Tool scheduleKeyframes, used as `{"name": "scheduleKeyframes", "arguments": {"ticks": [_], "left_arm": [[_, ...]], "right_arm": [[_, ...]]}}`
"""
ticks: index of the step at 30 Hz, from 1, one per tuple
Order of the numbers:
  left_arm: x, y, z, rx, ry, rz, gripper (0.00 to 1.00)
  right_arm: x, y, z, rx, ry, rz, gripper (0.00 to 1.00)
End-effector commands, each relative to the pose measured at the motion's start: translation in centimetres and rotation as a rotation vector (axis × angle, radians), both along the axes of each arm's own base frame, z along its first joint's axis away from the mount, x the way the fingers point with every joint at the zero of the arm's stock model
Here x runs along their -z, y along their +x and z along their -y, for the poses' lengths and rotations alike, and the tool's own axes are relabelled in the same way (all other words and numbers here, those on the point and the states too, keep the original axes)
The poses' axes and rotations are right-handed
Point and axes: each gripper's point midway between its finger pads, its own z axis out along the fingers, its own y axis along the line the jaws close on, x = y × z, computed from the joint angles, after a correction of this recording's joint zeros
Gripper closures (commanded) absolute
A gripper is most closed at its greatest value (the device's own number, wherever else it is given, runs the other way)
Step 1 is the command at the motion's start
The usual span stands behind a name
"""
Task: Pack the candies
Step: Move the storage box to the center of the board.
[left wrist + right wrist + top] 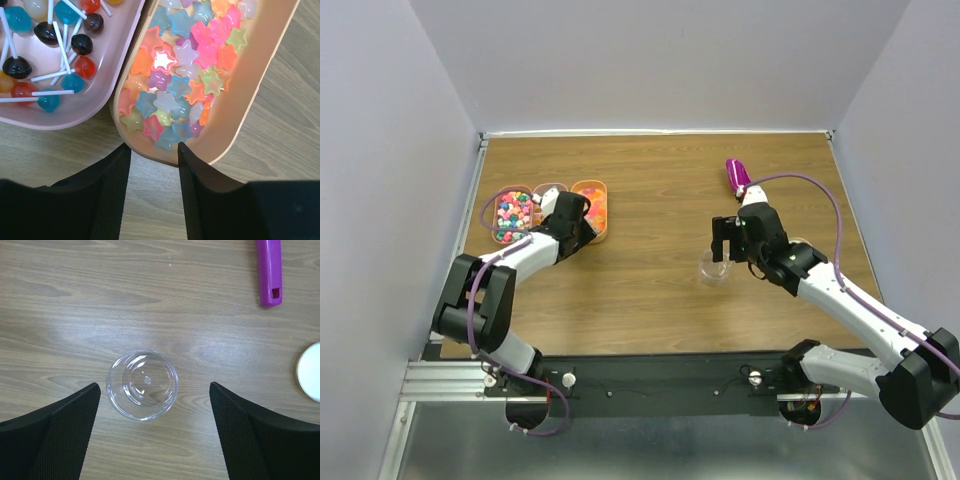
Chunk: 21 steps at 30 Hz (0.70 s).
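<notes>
Wood-grain tabletop (650, 300) sat inside grey walls (650, 70). Left gripper (154, 147), jaws partly apart and empty, pointed at a peach tray (232, 100) of star-shaped candies (185, 80) just ahead; lollipops (50, 65) lay to its left. Right gripper (154, 385), spread wide, straddled a clear cup (142, 385), magenta scoop (270, 272) beyond.

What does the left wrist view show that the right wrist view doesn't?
Left wrist only: a peach tray full of star-shaped candies, beside a pink tray of lollipops. The left gripper hangs at the peach tray's near rim, jaws partly apart.
Right wrist only: an empty clear cup, a magenta scoop handle and a white round thing cut off at the edge. The right gripper is wide open, with the cup framed between its fingers.
Both: the wooden table and black fingers at the bottom.
</notes>
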Motion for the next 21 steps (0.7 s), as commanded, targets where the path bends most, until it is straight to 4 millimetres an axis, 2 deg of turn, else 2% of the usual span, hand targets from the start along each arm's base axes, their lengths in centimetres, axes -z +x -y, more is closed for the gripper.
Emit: {"name": "scheduleKeyframes", "arguments": {"ticks": [1, 6, 8, 12, 16, 19, 21], "left_arm": [[0.1, 0.0, 1.1, 0.053, 0.002, -0.016, 0.52], [0.2, -0.8, 1.9, 0.108, 0.002, -0.038, 0.61], [0.2, -1.5, 2.5, 0.137, -0.009, -0.050, 0.61], [0.0, -3.3, 4.9, 0.219, -0.038, -0.064, 0.61], [0.8, -5.6, 6.8, 0.279, -0.057, -0.101, 0.61], [1.0, -6.4, 7.0, 0.273, -0.068, -0.107, 0.61], [0.4, -6.3, 6.9, 0.270, -0.072, -0.085, 0.61]], "right_arm": [[0.0, -0.1, -0.3, -0.021, 0.007, 0.011, 0.05], [0.0, 0.0, -0.3, -0.020, 0.006, 0.015, 0.05], [0.0, 0.0, -0.3, -0.017, 0.004, 0.015, 0.04], [-0.1, 0.1, -0.3, -0.017, 0.004, 0.018, 0.04], [0.0, 0.0, -0.3, -0.020, 0.002, 0.017, 0.04], [0.0, 0.0, -0.4, -0.021, 0.004, 0.016, 0.04], [-0.1, 0.0, -0.4, -0.021, 0.006, 0.020, 0.04]]}}
